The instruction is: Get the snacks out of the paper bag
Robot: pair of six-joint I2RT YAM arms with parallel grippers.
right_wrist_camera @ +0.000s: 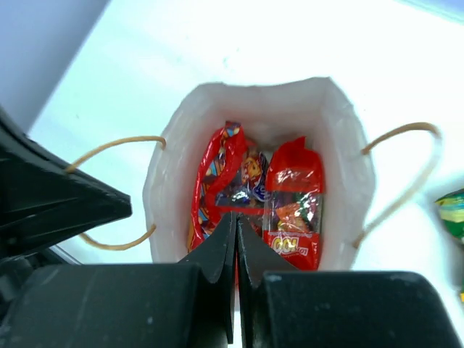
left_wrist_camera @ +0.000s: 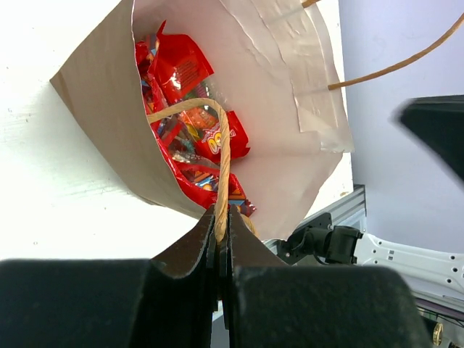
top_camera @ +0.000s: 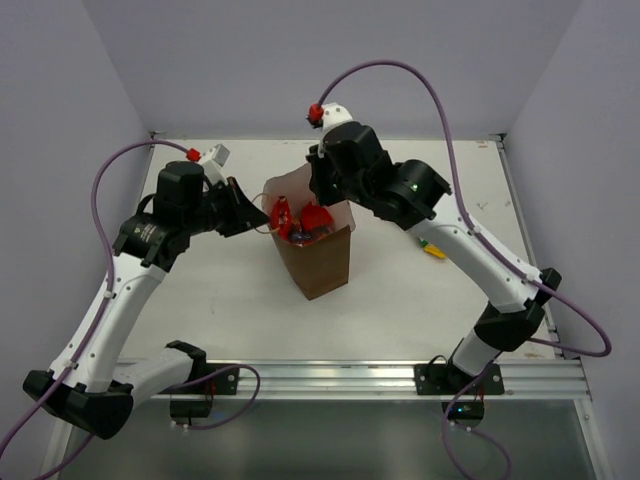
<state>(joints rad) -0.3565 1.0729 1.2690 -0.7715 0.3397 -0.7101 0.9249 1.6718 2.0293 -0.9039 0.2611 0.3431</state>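
Observation:
The brown paper bag (top_camera: 322, 262) stands upright mid-table with its mouth open. My left gripper (top_camera: 256, 214) is at its left rim, shut on a thin loop handle (left_wrist_camera: 225, 148); its tips (left_wrist_camera: 222, 217) pinch the cord. My right gripper (top_camera: 318, 198) hangs over the bag's mouth, jaws shut (right_wrist_camera: 236, 217), their tips well above a red crinkly snack packet (right_wrist_camera: 245, 181). Another red packet (right_wrist_camera: 293, 210) lies beside it inside the bag (right_wrist_camera: 163, 181). Several red packets (left_wrist_camera: 185, 69) show in the left wrist view. A green-yellow packet (top_camera: 432, 250) lies on the table to the right.
The white table is walled at the back and sides, with a metal rail (top_camera: 350, 378) along the near edge. The bag's other handle (right_wrist_camera: 406, 174) hangs to the right. The green-yellow packet (right_wrist_camera: 453, 210) shows at the right edge of the right wrist view.

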